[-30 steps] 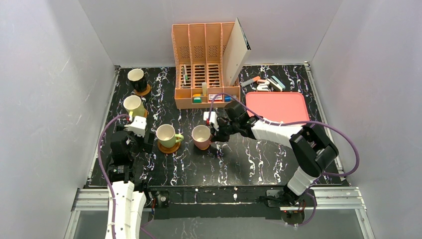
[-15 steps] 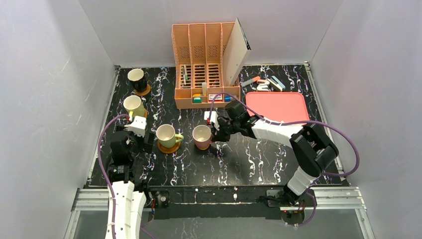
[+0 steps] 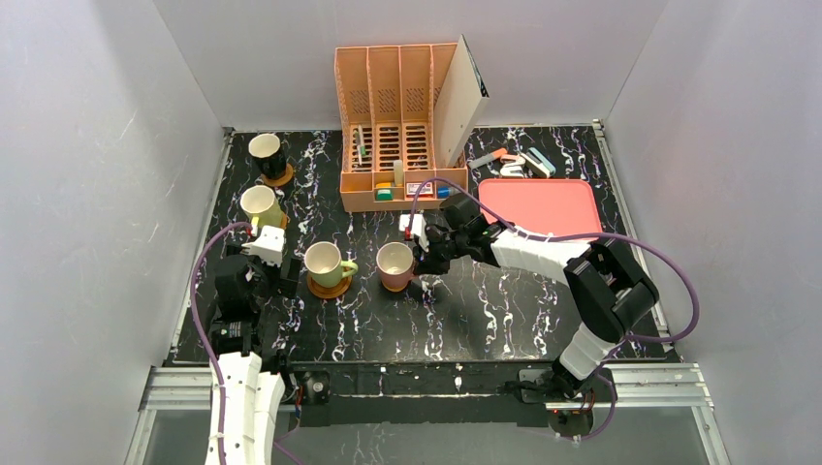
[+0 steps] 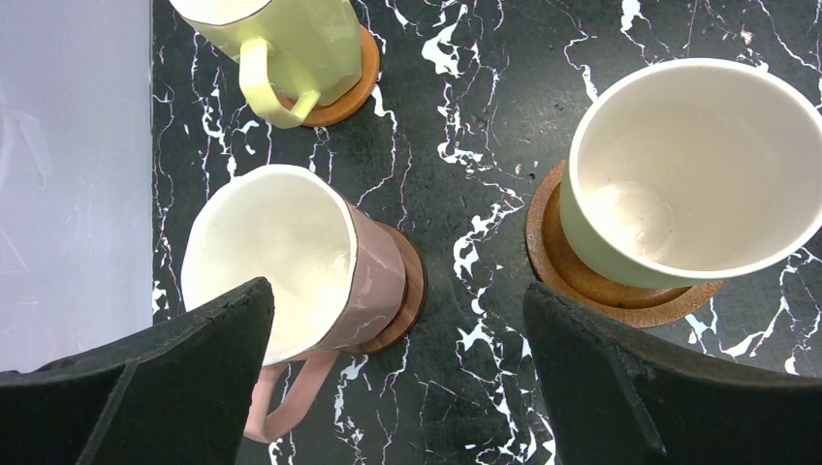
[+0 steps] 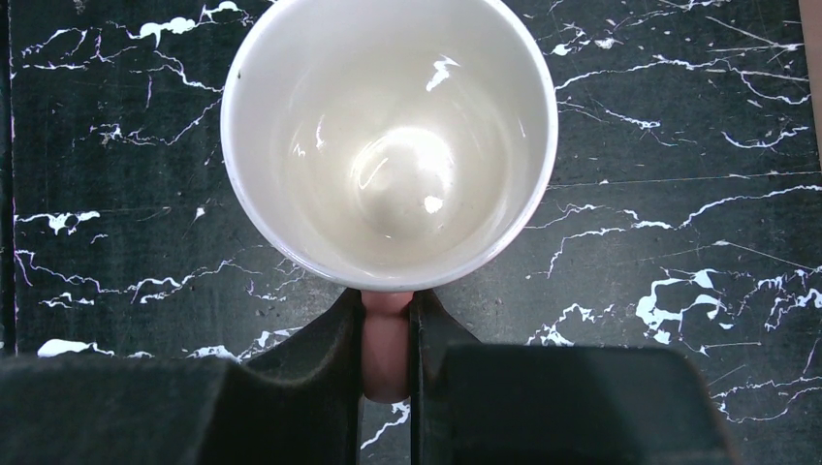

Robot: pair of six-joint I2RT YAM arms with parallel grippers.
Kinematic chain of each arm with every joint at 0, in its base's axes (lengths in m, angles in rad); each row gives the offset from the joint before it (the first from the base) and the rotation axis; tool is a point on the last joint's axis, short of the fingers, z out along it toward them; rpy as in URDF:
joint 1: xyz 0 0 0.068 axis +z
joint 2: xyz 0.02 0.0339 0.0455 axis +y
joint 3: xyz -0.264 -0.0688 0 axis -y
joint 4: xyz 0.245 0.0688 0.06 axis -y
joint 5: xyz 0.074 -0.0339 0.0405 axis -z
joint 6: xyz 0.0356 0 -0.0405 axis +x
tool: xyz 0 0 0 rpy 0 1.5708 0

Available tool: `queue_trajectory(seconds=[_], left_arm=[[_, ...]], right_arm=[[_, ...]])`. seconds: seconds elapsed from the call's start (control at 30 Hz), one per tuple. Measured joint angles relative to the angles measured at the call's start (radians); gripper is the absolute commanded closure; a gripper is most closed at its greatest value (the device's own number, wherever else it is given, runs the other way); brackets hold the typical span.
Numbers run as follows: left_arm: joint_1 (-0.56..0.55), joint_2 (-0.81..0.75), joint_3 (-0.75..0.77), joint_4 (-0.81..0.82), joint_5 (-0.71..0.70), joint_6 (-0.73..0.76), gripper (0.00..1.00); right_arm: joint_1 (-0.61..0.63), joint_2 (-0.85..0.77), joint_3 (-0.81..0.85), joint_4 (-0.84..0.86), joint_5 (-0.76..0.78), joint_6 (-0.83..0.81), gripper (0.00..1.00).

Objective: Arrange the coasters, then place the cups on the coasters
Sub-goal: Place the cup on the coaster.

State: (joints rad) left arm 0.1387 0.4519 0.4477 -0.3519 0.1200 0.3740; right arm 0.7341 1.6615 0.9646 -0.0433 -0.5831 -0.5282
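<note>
A black cup [image 3: 266, 149] sits on a coaster [image 3: 280, 178] at the far left. In front of it a yellow cup [image 3: 259, 204] [image 4: 291, 34] stands on an orange-brown coaster [image 4: 354, 87]. My left gripper [image 3: 265, 252] [image 4: 397, 320] hangs open above the table. Its fingers flank a pale pink cup [image 4: 281, 257] on a dark brown coaster [image 4: 407, 291] and an olive green cup [image 3: 323, 263] [image 4: 693, 165] on a ringed wooden coaster [image 4: 572, 276]. My right gripper [image 3: 421, 256] [image 5: 388, 325] is shut on the handle of a pink cup [image 3: 394, 263] [image 5: 388, 136] over an orange coaster.
An orange file organizer [image 3: 397, 126] with a leaning white board stands at the back centre. A pink rectangular tray [image 3: 539, 207] lies at the right, with loose stationery [image 3: 519, 162] behind it. Grey walls close in the left, right and back.
My right gripper and the pink cup have shifted very slightly toward the far right. The left arm has not moved.
</note>
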Motion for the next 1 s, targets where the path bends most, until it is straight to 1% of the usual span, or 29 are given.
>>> queue_trajectory(seconds=[0.23, 0.83, 0.9, 1.0], left_arm=[[0.003, 0.0, 0.0, 0.0, 0.0, 0.0, 0.02], [0.003, 0.0, 0.0, 0.0, 0.0, 0.0, 0.02], [0.003, 0.0, 0.0, 0.0, 0.0, 0.0, 0.02], [0.003, 0.0, 0.0, 0.0, 0.0, 0.0, 0.02]], right_arm=[[0.0, 0.002, 0.004, -0.005, 0.0, 0.0, 0.95], [0.008, 0.014, 0.017, -0.007, -0.002, -0.006, 0.94], [0.008, 0.014, 0.017, -0.008, -0.003, -0.009, 0.92], [0.008, 0.014, 0.017, -0.008, -0.003, -0.013, 0.85]])
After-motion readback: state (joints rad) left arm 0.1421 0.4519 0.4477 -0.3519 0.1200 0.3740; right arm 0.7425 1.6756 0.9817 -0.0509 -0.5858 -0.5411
